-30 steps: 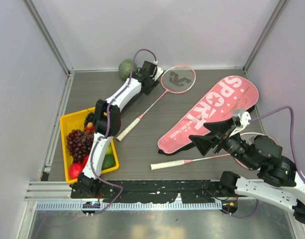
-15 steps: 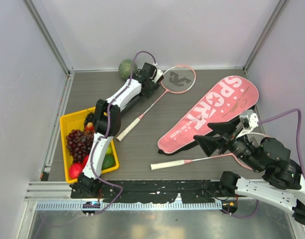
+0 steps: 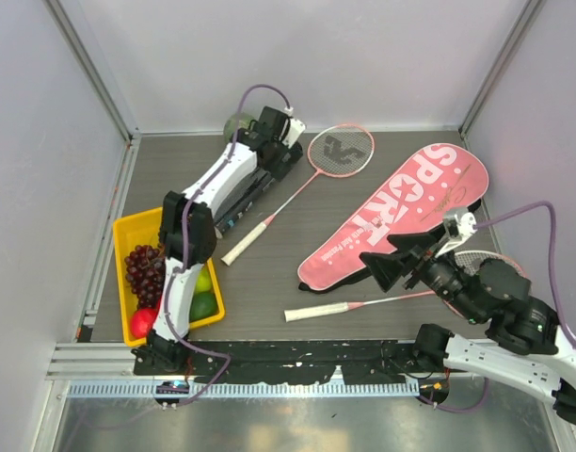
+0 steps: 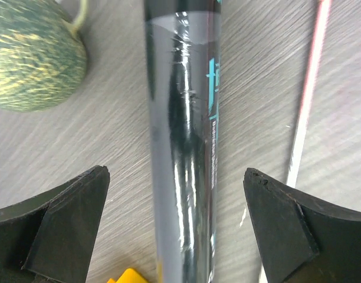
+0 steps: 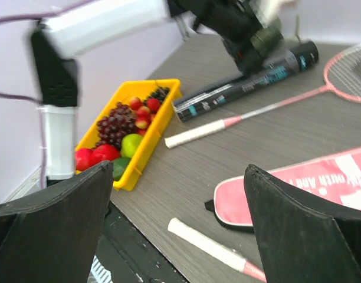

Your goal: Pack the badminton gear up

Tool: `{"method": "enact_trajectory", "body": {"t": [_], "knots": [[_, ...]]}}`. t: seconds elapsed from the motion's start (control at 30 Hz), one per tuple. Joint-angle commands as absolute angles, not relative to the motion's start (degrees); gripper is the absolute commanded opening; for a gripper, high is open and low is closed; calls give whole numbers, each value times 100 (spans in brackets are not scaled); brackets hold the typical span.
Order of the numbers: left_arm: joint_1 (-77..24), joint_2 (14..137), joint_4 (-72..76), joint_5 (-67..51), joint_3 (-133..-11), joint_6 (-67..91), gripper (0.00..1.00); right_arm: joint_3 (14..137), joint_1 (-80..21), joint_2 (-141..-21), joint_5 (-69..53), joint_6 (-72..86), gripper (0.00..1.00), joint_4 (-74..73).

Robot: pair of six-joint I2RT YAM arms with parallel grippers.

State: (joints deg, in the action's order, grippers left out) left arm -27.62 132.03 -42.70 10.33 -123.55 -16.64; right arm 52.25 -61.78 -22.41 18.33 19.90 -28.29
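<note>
A long black tube (image 4: 183, 147) lies flat on the table, and my left gripper (image 4: 174, 174) hangs open above it with a finger on each side and a gap to both. In the top view the tube (image 3: 250, 193) runs beside the left arm. One pink-framed racket (image 3: 340, 149) lies at the back, its white handle (image 3: 246, 240) pointing to the tray. The second racket's handle (image 3: 316, 311) lies near the front, and the right arm covers most of its head. The pink SPORT bag (image 3: 401, 212) lies at the right. My right gripper (image 5: 176, 171) is open and empty, above the table by the bag's near end.
A green melon (image 4: 33, 53) sits just left of the tube at the back. The yellow tray (image 3: 137, 226) with grapes and other fruit stands at the left, next to the tube's near end. Walls close in the back and both sides.
My left gripper's jaws have spread wide apart. The left arm has swung a little to the left, and the black tube now shows beside it. The right arm swayed slightly.
</note>
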Motion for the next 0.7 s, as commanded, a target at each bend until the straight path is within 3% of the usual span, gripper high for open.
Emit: {"method": "enact_trajectory", "body": {"t": [0.0, 0.17, 0.37, 0.53, 0.67], "knots": [[-2742, 11823, -4342, 414, -12428, -1538, 100, 4992, -6196, -2776, 2872, 2846, 95, -3014], [-2768, 10488, -4263, 26, -11718, -977, 100, 4808, -6205, -3391, 3760, 3637, 95, -3217], [-2742, 9046, -4534, -929, -10373, 421, 99, 4553, -6196, -3919, 4016, 5067, 95, -3304], [-2742, 7711, -3816, -1608, -8213, 1063, 99, 4316, -6117, -4507, 4078, 7090, 97, -4025], [-2768, 6910, -3840, -1531, -7349, 897, 95, 3939, -5916, -4702, 4087, 6490, 97, -3500]]}}
